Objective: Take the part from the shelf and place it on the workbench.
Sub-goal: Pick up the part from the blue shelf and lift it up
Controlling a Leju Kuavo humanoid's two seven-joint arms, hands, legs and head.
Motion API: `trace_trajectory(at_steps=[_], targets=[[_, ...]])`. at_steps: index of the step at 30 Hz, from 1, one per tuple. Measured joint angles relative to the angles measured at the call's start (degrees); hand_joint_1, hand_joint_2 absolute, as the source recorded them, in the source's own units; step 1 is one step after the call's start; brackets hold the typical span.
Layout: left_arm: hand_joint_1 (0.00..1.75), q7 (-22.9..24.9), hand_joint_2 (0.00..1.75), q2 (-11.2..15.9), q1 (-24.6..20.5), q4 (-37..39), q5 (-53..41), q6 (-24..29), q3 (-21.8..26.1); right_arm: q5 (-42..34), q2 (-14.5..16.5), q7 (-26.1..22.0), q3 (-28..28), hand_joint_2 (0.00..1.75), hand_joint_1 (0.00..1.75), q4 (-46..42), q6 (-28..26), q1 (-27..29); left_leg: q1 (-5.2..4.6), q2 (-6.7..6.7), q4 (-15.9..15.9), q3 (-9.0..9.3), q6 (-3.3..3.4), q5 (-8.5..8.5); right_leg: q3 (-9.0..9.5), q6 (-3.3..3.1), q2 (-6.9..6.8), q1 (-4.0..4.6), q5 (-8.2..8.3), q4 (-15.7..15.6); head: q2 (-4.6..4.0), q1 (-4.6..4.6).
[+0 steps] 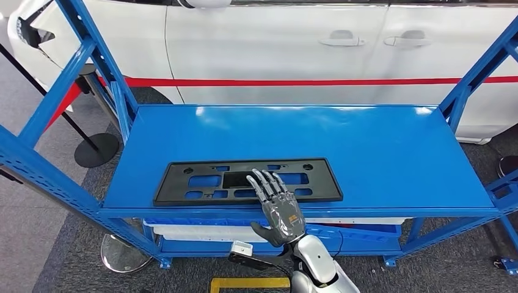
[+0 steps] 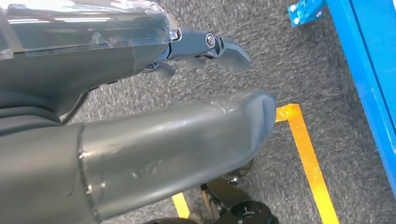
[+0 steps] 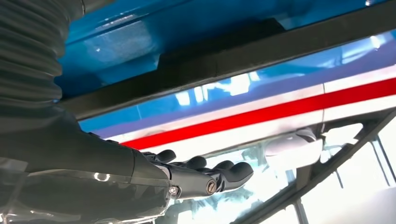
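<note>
Though seemingly untouched, part point(image 1: 247, 181) beneath right hand point(image 1: 282, 212).

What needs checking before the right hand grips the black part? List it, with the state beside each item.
1. Right hand over the black part: ok, fingers lie above its near edge.
2. Right hand holds nothing, fingers apart: ok.
3. Fingers touching the part: cannot tell.
4. Part flat on the blue shelf, nothing on top of it: ok.
5. Left hand free, hanging near the floor: ok.
</note>
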Motion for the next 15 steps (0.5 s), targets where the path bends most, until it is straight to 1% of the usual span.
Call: trace_trajectory(at_steps=[1, 2, 3, 4, 5, 6, 7, 8, 10, 11, 12, 13, 14, 15], targets=[[0.0, 0.0, 0.0, 0.0, 0.02, 0.0, -0.04, -0.02, 0.0, -0.01, -0.02, 0.04, -0.06, 1.75, 0.0, 0.17, 0.16, -0.01, 0.0, -0.03, 0.02, 0.12, -0.01, -0.13, -1.18, 0.11, -0.01, -0.13, 0.19, 1.52, 0.0, 0.02], [0.0, 0.0, 0.0, -0.01, 0.04, 0.0, -0.06, -0.04, 0.0, -0.02, -0.02, 0.1, -0.07, 1.75, 0.0, 0.33, 0.31, -0.05, 0.01, -0.09, 0.05, 0.34, -0.11, -0.3, -1.26, 0.16, -0.02, -0.26, 1.53, 0.86, 0.0, 0.01], [0.0, 0.0, 0.0, -0.04, 0.06, 0.01, -0.08, -0.07, 0.0, -0.02, -0.02, 0.16, -0.08, 1.75, 0.0, 0.46, 0.42, -0.11, 0.02, -0.15, 0.09, 0.64, -0.24, -0.52, -0.2, 0.13, -0.04, -0.36, 3.76, -1.93, 0.0, 0.02], [0.0, -0.01, 0.0, -0.08, 0.07, 0.01, -0.1, -0.09, 0.0, -0.03, -0.01, 0.23, -0.09, 1.75, 0.0, 0.55, 0.5, -0.22, 0.03, -0.2, 0.16, 0.95, -0.43, -0.79, 1.48, 0.02, -0.07, -0.43, 6.09, -5.92, 0.0, 0.03], [0.0, -0.03, 0.0, -0.13, 0.05, 0.02, -0.15, -0.1, 0.0, -0.02, 0.01, 0.31, -0.09, 1.75, 0.0, 0.63, 0.6, -0.38, -0.07, -0.24, 0.32, 1.17, -0.72, -1.1, 3.18, -0.14, -0.09, -0.35, 7.63, -9.61, 0.0, 0.06], [0.0, -0.06, 0.0, -0.17, 0.03, 0.03, -0.25, -0.1, 0.0, -0.02, 0.02, 0.44, -0.1, 1.75, 0.0, 0.73, 0.69, -0.57, -0.16, -0.26, 0.41, 1.29, -1.04, -1.32, 4.34, -0.35, -0.08, -0.24, 8.44, -12.15, 0.0, 0.05], [0.0, -0.09, 0.0, -0.19, 0.0, 0.04, -0.34, -0.1, 0.0, -0.01, 0.05, 0.62, -0.12, 1.75, 0.0, 0.85, 0.78, -0.77, -0.24, -0.27, 0.45, 1.35, -1.39, -1.47, 4.9, -0.57, -0.03, -0.1, 8.51, -13.4, 0.0, 0.02], [0.0, -0.11, 0.0, -0.2, -0.02, 0.04, -0.47, -0.05, -0.01, 0.03, 0.08, 0.9, -0.14, 1.75, 0.0, 1.02, 0.92, -0.99, -0.29, -0.26, 0.4, 1.4, -1.77, -1.54, 5.03, -0.82, 0.05, 0.05, 8.26, -13.59, 0.0, -0.02], [0.0, -0.13, 0.0, -0.19, -0.06, 0.04, -0.87, 0.05, -0.05, 0.22, 0.27, 1.77, -0.2, 1.75, 0.0, 1.47, 1.37, -1.72, -0.15, -0.21, 0.43, 1.61, -2.48, -1.83, 5.21, -1.49, 0.18, -0.06, 8.3, -13.89, 0.0, -0.07], [0.0, -0.17, 0.0, -0.2, -0.1, 0.05, -1.2, 0.07, -0.11, 0.49, 0.47, 2.38, -0.22, 1.75, 0.0, 1.82, 1.76, -2.44, -0.07, -0.18, 1.27, 1.34, -2.78, -2.44, 5.39, -1.89, 0.19, -0.18, 8.33, -14.12, 0.0, -0.16], [0.0, -0.21, 0.0, -0.21, -0.14, 0.06, -1.56, 0.03, -0.19, 0.83, 0.74, 3.05, -0.23, 1.75, 0.0, 2.32, 2.26, -3.4, -0.02, -0.15, 3.19, 0.51, -3.02, -3.55, 5.57, -2.25, 0.17, -0.3, 8.36, -14.34, 0.0, -0.31], [0.0, -0.27, 0.0, -0.21, -0.17, 0.07, -1.93, -0.02, -0.28, 1.23, 1.0, 3.76, -0.23, 1.75, 0.0, 2.99, 2.89, -4.53, 0.05, -0.13, 6.41, -1.06, -3.2, -5.14, 5.69, -2.52, 0.14, -0.31, 8.33, -14.42, 0.0, -0.45], [0.0, -0.34, 0.0, -0.22, -0.19, 0.08, -2.22, -0.08, -0.38, 1.66, 1.23, 4.46, -0.23, 1.75, 0.0, 3.82, 3.61, -5.72, 0.06, -0.13, 10.36, -3.13, -3.35, -6.84, 5.71, -2.71, 0.13, -0.23, 8.26, -14.42, 0.0, -0.6], [0.0, -0.39, 0.0, -0.22, -0.19, 0.09, -2.44, -0.13, -0.46, 2.04, 1.41, 5.11, -0.23, 1.75, 0.0, 4.81, 4.36, -6.85, 0.08, -0.13, 14.04, -5.16, -3.45, -8.07, 5.72, -2.82, 0.11, -0.12, 8.21, -14.38, 0.0, -0.66]])
